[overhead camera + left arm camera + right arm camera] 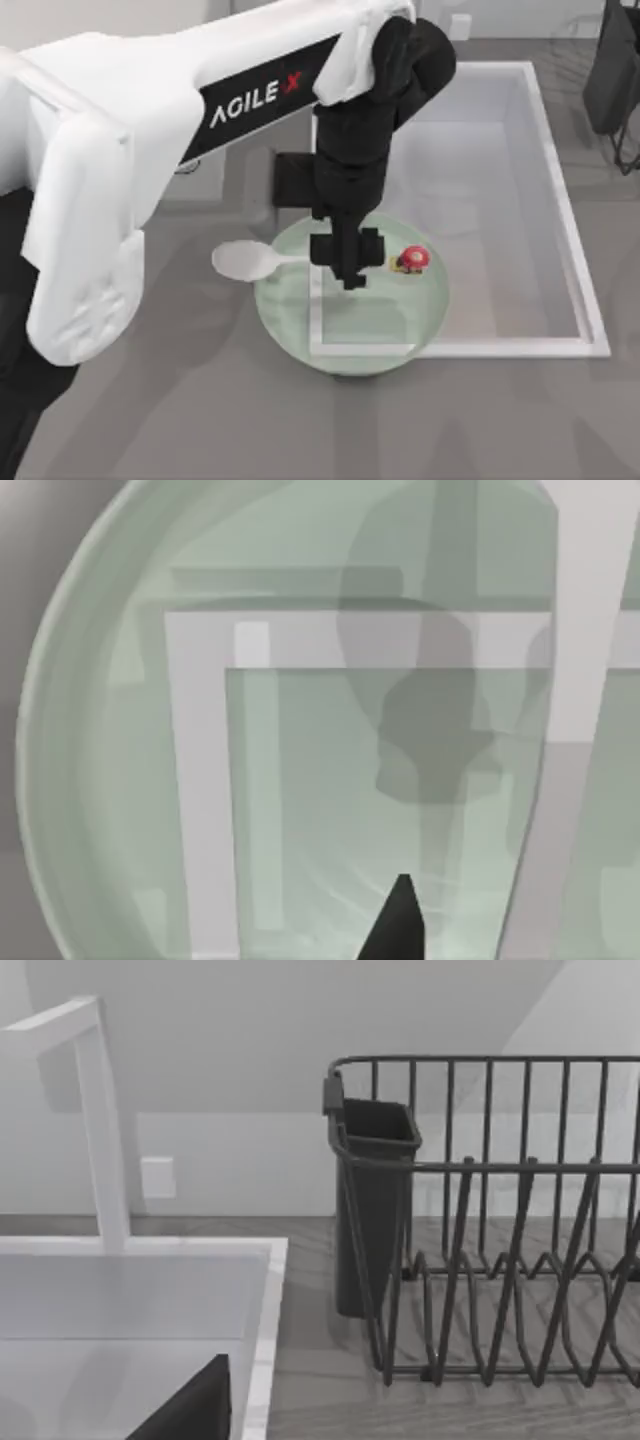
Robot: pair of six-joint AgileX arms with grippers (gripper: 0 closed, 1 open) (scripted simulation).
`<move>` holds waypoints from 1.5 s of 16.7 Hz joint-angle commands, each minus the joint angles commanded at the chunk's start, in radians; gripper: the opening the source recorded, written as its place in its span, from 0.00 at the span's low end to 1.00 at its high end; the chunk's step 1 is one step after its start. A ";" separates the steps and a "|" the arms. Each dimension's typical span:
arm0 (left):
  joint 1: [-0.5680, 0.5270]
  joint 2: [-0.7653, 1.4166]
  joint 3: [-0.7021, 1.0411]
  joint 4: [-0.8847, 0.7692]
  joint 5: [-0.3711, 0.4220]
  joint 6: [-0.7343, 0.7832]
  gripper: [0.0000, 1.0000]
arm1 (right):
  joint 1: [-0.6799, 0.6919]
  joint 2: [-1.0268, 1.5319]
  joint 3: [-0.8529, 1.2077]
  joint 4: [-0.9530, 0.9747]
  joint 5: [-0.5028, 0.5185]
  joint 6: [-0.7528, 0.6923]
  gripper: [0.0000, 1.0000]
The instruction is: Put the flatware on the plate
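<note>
Left gripper (348,272) hangs over the plate (290,330), pointing down near the middle of the dish. Its fingers are close together around the thin handle of the spoon (245,261), but I cannot tell if they really pinch it, because the black wrist hides the contact in the top view. In the left wrist view one dark fingertip (398,925) stands over the pale green glass of the plate (90,780), and the shadow of the gripper falls on the dish under it.

Just beside the gripper, on its left, the white bowl of the spoon lies across the rim of the plate, with most of the bowl outside on the grey table (150,420). On the other side of the gripper, close to it, the red-pink ornament (412,259) of the handle sits inside the plate. So the spoon lies level, across most of the dish.

Under the plate the white frame (560,230) of a sink shows through the glass; the plate covers its near left corner. The frame goes on to the right and away from the gripper.

Farther off, the right arm (612,70) is out of the top view. The right wrist view shows a dark wire rack (500,1260) with a dark cup (370,1210) on its end, and a white tap (95,1110).
</note>
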 joint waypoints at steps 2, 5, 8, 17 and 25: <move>-0.005 0.000 0.014 0.004 -0.006 -0.014 0.00 | 0.000 0.000 0.000 0.000 0.000 0.000 1.00; -0.005 0.000 0.014 0.004 -0.006 -0.014 0.00 | 0.000 0.000 0.000 0.000 0.000 0.000 1.00; 0.002 -0.003 0.012 0.004 -0.007 -0.012 0.00 | 0.000 0.000 0.000 0.000 0.000 0.000 1.00; 0.059 0.009 -0.006 0.029 -0.116 -0.024 0.00 | 0.000 0.000 0.000 0.000 0.000 0.000 1.00; 0.064 0.025 -0.067 0.048 -0.104 -0.015 0.00 | 0.000 0.000 0.000 0.000 0.000 0.000 1.00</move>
